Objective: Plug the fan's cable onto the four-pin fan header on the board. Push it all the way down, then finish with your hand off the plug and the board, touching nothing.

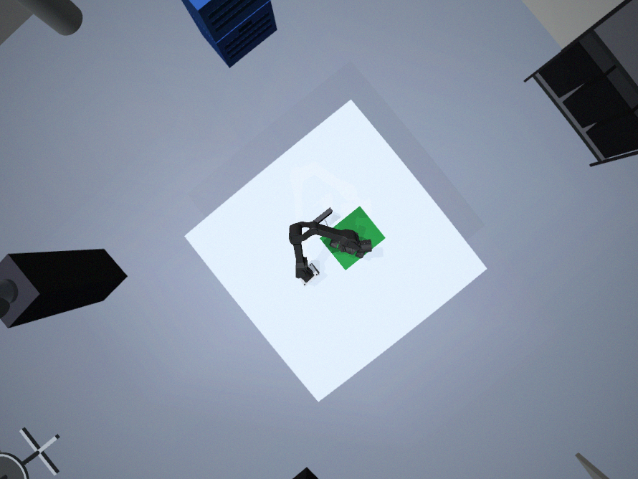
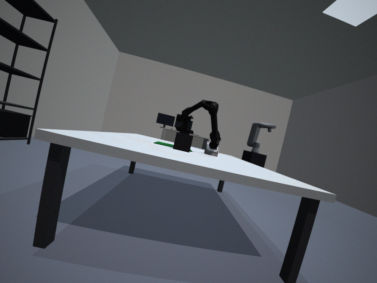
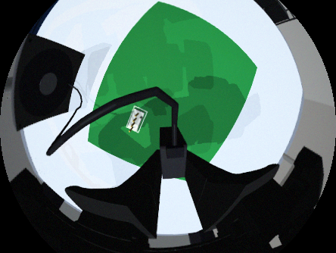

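In the wrist view my gripper [image 3: 170,153] is shut on the fan cable's small black plug [image 3: 173,167]. A thick black cable [image 3: 121,101] rises from the plug, bends left and narrows to a thin wire running to the fan. The four-pin header [image 3: 137,120] shows uncovered, white with gold pins, up and left of the plug. It sits on the green board [image 3: 189,45] [image 1: 360,219] [image 2: 162,143]. The plug is off the header and over the board's near part; its exact height cannot be told. The arm hides the fingertips in the top view, and the fan hides them in the exterior view.
The square black fan [image 3: 64,72] [image 1: 323,216] [image 2: 182,142] stands upright beside the board. The arm's base [image 1: 307,273] [image 2: 211,149] stands on the white table [image 1: 319,335] [image 2: 91,141]. Shelves [image 2: 22,39] and other furniture stand away from the table.
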Robot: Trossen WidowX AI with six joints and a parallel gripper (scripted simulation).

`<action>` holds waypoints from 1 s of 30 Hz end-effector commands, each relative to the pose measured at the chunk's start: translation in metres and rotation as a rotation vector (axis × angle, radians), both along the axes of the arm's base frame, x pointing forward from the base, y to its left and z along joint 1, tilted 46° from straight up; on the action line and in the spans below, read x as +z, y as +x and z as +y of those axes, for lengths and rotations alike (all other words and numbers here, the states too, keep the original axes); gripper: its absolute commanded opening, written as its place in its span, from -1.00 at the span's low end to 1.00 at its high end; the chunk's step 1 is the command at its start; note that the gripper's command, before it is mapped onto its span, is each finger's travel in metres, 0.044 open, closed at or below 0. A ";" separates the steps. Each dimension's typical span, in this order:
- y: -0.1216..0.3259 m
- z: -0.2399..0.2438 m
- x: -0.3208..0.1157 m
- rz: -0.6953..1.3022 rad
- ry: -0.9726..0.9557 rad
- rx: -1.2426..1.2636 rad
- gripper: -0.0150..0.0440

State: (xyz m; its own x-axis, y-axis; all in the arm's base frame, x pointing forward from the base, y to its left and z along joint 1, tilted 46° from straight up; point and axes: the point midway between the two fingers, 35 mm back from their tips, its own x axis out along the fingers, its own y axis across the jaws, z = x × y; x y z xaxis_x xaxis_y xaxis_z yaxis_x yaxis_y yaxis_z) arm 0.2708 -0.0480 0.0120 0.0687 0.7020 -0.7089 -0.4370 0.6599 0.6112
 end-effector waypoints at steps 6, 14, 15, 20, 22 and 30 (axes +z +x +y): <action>0.000 0.021 0.021 0.200 0.026 -0.205 -0.49; -0.001 0.036 0.034 0.354 0.045 -0.357 -0.49; -0.001 0.037 0.034 0.354 0.045 -0.357 -0.49; -0.001 0.037 0.034 0.354 0.045 -0.357 -0.49; -0.001 0.037 0.034 0.354 0.045 -0.357 -0.49; -0.005 0.036 0.036 0.357 0.045 -0.359 -0.49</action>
State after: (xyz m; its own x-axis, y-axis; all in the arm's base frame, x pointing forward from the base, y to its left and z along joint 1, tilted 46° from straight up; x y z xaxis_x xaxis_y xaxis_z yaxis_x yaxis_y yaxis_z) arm 0.2663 -0.0117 0.0461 0.0668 0.7076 -0.7034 0.0521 0.7016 0.7107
